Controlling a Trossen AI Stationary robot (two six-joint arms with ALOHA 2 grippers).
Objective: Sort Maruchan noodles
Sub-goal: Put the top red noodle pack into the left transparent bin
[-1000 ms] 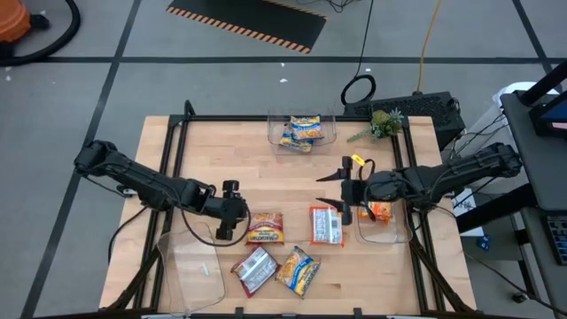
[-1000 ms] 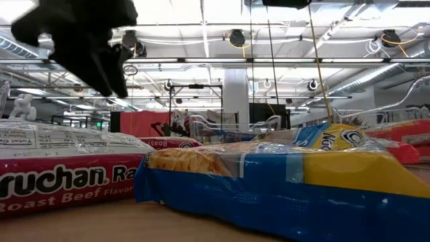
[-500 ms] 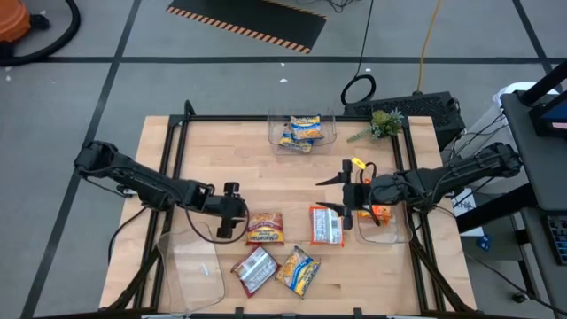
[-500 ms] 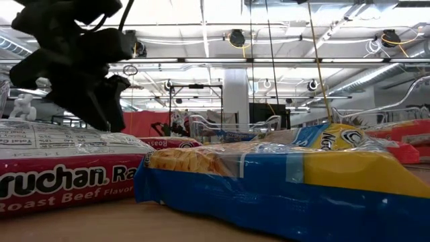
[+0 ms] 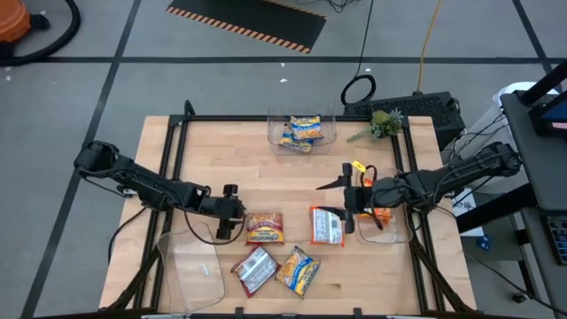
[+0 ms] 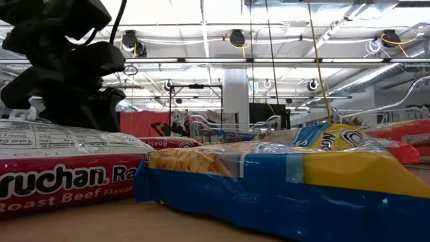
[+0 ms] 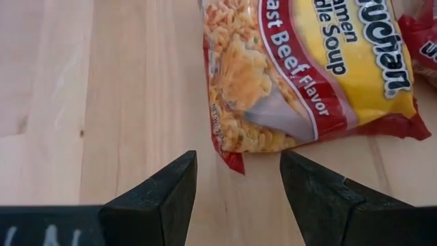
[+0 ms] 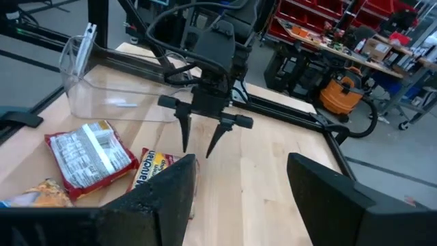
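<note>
Four Maruchan packets lie flat on the table's near half. A red-and-yellow roast beef packet (image 5: 264, 228) (image 7: 307, 75) is beside my left gripper (image 5: 237, 214) (image 7: 237, 158) (image 6: 101, 111), which is open and low; the packet's near corner (image 7: 233, 162) lies between the fingertips, and I cannot tell whether they touch it. An orange-and-silver packet (image 5: 326, 224) (image 8: 156, 171) lies under my right gripper (image 5: 342, 206) (image 8: 239, 184), which is open above it. A red-silver packet (image 5: 255, 268) (image 6: 54, 168) and a blue-and-yellow one (image 5: 299, 270) (image 6: 282, 181) lie nearer the near edge.
A clear bin at the far edge (image 5: 330, 133) holds blue-and-yellow packets (image 5: 301, 131). A clear bin at the right (image 5: 394, 235) holds an orange packet (image 5: 381, 212). Another clear bin (image 5: 190, 266) stands at the near left. A small plant (image 5: 383, 122) sits at the far right corner.
My left gripper has come down toward the table beside the roast beef packet, staying open. The packets have not moved.
</note>
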